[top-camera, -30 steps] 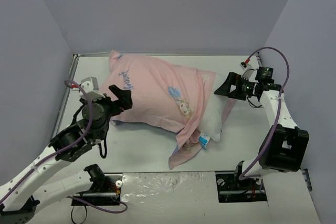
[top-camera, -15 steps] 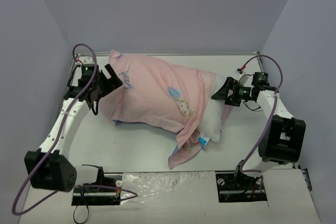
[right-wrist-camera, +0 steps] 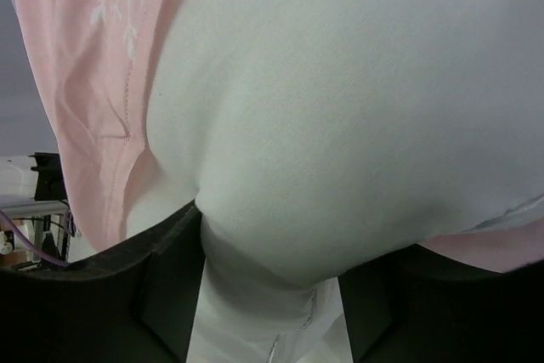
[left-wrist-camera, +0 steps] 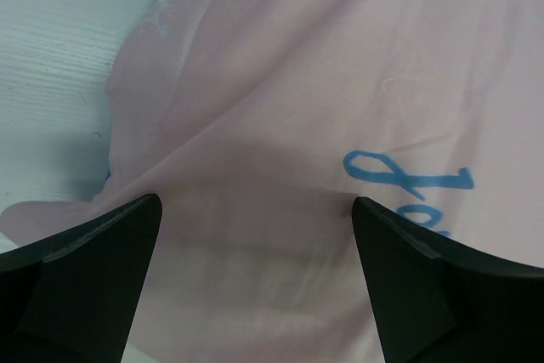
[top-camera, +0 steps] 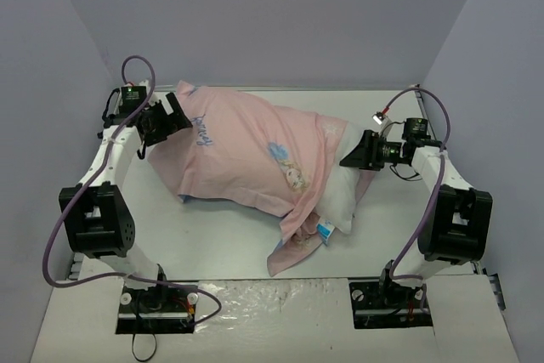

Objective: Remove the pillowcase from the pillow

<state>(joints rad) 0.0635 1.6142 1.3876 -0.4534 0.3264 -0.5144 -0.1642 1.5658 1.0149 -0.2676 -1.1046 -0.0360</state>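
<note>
The left gripper (top-camera: 174, 116) has moved down to the far left end of the pillowcase (top-camera: 246, 150). The right gripper (top-camera: 347, 159) has moved in to the bare white end of the pillow (top-camera: 344, 197) and partly closed.

From above, the pillow lies across the worktop (top-camera: 212, 235), mostly inside the pink pillowcase, with a gripper at each end.

The left wrist camera shows the left gripper (left-wrist-camera: 255, 206) wide open and holding nothing. The pink pillowcase (left-wrist-camera: 340, 57) and its blue writing (left-wrist-camera: 408, 184) are just under it.

The right wrist camera shows the right gripper (right-wrist-camera: 272, 252) squeezing a fold of the white pillow (right-wrist-camera: 340, 108). The pink pillowcase (right-wrist-camera: 85, 82) edge is just beside it.

If the left gripper grabs too deep, it may pinch the pillow too, and the pillowcase would not slide off. The right pinch looks small and could slip when pulled
</note>
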